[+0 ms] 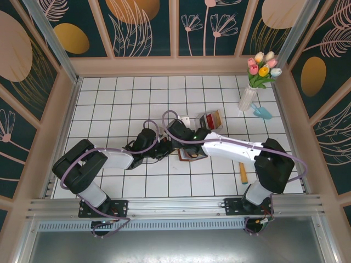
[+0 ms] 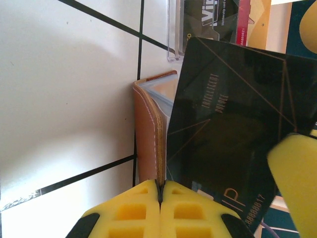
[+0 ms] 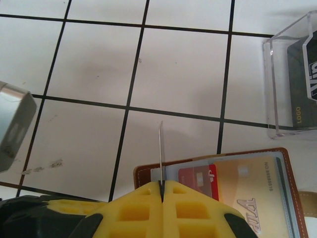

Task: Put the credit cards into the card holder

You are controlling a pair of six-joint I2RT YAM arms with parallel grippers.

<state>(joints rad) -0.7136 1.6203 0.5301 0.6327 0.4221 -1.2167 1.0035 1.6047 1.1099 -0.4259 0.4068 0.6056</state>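
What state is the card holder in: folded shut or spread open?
Spread open. In the right wrist view the card holder lies with its inner slots facing up, a red card and a gold card tucked in.

Top: fixed high behind arm bases [image 1: 104, 208], looking down over whole tiled table [image 1: 109, 98].
Left wrist: very near, low, wallet [image 2: 147, 134] edge-on, black card [image 2: 233, 124] broadside.
Right wrist: near, looking down on same wallet, card edge-on.
Shared by both: clear tray [image 2: 173, 29].

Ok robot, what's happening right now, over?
Left gripper shut on holder. Right gripper shut on black card, upright at the holder. Clear tray apart, not blocking.
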